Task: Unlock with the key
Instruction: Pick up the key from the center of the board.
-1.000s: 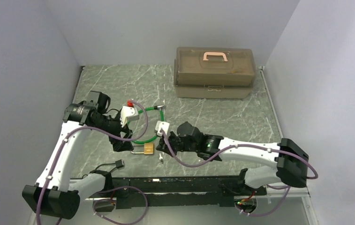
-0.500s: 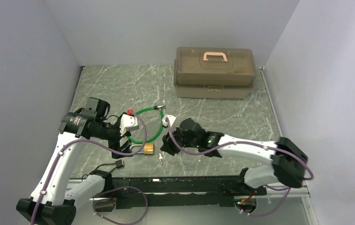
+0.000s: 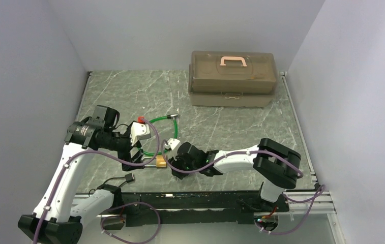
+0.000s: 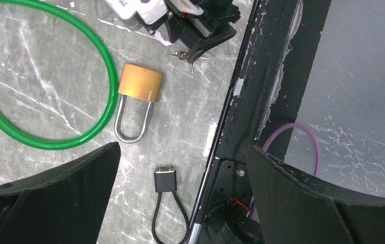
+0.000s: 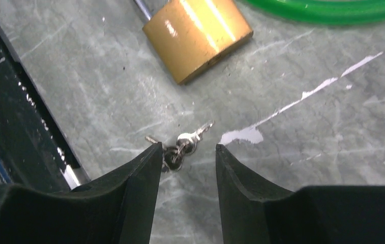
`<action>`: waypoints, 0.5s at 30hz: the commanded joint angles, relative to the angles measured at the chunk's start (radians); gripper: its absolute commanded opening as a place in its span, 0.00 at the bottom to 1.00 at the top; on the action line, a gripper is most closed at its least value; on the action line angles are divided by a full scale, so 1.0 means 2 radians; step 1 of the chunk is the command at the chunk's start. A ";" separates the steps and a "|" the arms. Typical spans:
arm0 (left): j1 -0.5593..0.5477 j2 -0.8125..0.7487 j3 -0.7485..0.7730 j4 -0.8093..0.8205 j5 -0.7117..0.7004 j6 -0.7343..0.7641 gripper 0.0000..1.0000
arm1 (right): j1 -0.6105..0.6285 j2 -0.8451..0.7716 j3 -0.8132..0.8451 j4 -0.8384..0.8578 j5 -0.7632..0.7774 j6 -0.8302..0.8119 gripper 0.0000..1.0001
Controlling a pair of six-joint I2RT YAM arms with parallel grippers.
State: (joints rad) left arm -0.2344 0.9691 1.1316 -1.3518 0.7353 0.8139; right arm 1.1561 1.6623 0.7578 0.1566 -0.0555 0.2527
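Item: key pickup in hand, padlock not yet opened.

Left to right on the worktop (image 3: 129, 91): left pincer (image 4: 182, 152), fingers spread wide, holding nothing, hovering over the lock area; green cable loop (image 4: 104, 66), lying flat, its edge against or just beside the shackle, threading not discernible; brass padlock (image 4: 139, 84), flat on its side, shackle seated in the body, so judged locked; key (image 5: 190, 140), one of a small silver bunch, lying loose on the worktop just beside the padlock's base; right pincer (image 5: 187, 147), lowered over the bunch, fingers parted on either side of it, not yet clamped. Done: right arm positioned for the grasp. Left: grip the key, lift, insert into the padlock, turn, free the shackle.
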 commanded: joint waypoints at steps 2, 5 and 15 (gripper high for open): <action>-0.002 -0.015 -0.008 0.004 0.004 -0.009 0.99 | 0.016 0.033 0.031 -0.003 0.032 -0.001 0.44; -0.002 -0.016 -0.007 -0.001 0.001 -0.006 0.99 | 0.032 0.049 0.046 -0.027 0.058 -0.014 0.40; -0.002 -0.021 0.001 -0.009 -0.002 -0.002 0.99 | 0.051 0.027 0.043 -0.063 0.107 -0.020 0.34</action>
State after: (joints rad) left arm -0.2344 0.9447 1.1187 -1.3533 0.7174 0.8078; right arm 1.2522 1.7500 0.8574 0.1318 0.1085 0.2161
